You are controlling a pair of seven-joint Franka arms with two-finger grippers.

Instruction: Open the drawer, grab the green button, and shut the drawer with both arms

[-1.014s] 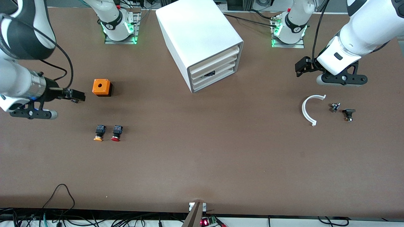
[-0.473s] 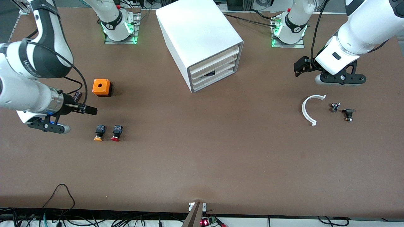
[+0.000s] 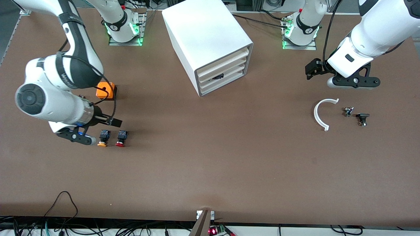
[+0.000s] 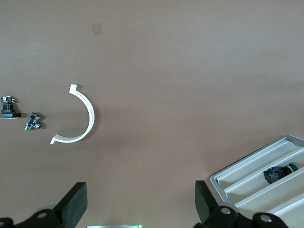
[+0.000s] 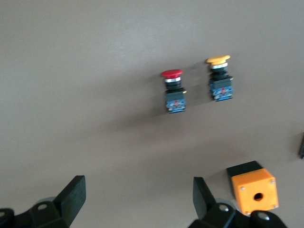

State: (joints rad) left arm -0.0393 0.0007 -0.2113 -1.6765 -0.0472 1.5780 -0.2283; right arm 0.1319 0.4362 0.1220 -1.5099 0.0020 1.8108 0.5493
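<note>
Desk: brown desk [image 3: 210, 164] carries everything, with the arms' bases along one edge and the cabinet between them.
Cabinet: white cabinet [image 3: 210, 42] stands angled, its stacked fronts turned toward the left arm's end, probably so both arms can reach them.
Drawer: lowest drawer [image 3: 223, 84] sits flush with the others; opening is, I judge, not yet begun.
Button: green-capped button [image 4: 280, 172] lies on its side in one of the cabinet's trays, seen through the left wrist view; which tray I cannot tell for sure.
Left gripper: left gripper [image 4: 137, 209] hangs over bare desk between the cabinet and a white curved piece [image 3: 321, 113], jaws spread wide and holding nothing, likely poised for the drawer front.
Right gripper: right gripper [image 5: 137, 206] hovers over the right arm's end of the desk, jaws wide apart and empty, looking down on the red button [image 5: 174, 92], the yellow button [image 5: 220, 78] and an orange box [image 5: 252, 192].
Small parts: two dark fittings [image 3: 356, 114] lie just beside the curved piece, apart from it.
</note>
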